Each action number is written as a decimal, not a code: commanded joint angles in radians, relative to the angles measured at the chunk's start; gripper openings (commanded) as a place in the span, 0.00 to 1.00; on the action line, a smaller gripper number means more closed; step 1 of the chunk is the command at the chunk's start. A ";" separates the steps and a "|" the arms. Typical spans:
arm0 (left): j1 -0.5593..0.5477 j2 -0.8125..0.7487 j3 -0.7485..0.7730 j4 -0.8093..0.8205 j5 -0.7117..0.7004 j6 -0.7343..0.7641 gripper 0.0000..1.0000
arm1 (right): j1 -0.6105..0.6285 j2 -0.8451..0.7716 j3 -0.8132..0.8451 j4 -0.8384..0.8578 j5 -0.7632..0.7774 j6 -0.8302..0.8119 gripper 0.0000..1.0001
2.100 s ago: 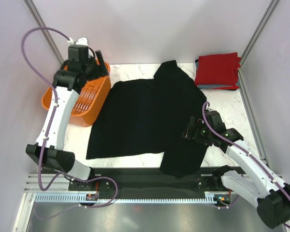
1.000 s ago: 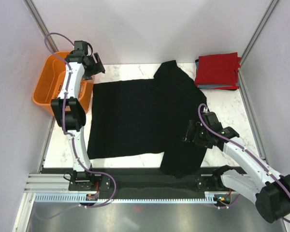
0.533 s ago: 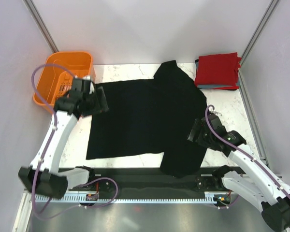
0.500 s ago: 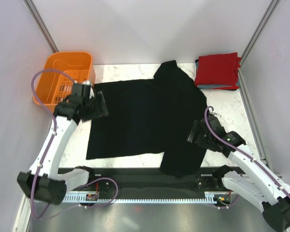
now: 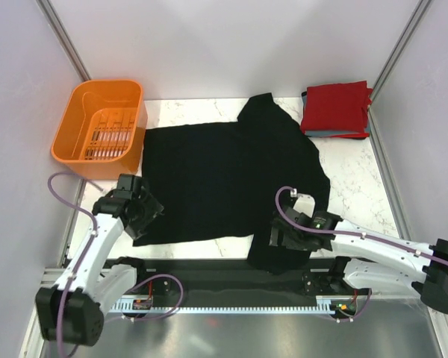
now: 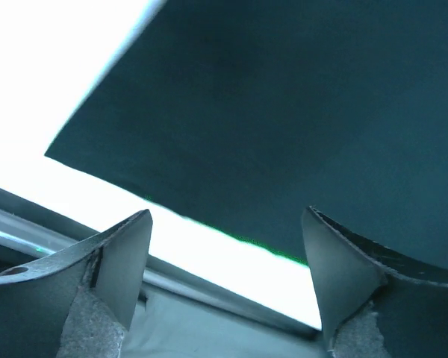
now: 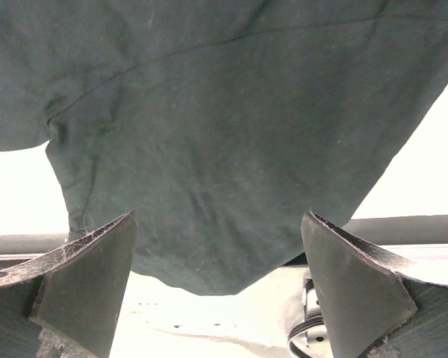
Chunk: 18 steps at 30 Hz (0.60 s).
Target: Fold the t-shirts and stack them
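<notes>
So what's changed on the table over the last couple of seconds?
The left gripper left the orange basket, which now sits farther back and left, and swung down to the near-left corner of the black t-shirt. The right gripper slid along the sleeve toward the table's near edge. Both are open, holding nothing. The shirt's body and the folded red stack stayed put.

There are several t-shirts, namely one black t-shirt (image 5: 231,179) spread flat, and to the far right of it a folded stack of red and grey-blue t-shirts (image 5: 325,134), and one orange basket (image 5: 104,83) left of it.
</notes>
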 commanded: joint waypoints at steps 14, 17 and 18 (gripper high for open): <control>0.248 -0.030 -0.227 0.149 -0.075 -0.252 0.69 | 0.043 -0.083 -0.038 0.019 0.096 0.147 0.98; 0.246 0.005 -0.240 0.166 -0.061 -0.258 0.67 | 0.040 -0.103 -0.058 0.025 0.115 0.170 0.98; 0.246 0.019 -0.248 0.173 -0.054 -0.258 0.67 | 0.039 -0.100 -0.063 0.030 0.119 0.171 0.98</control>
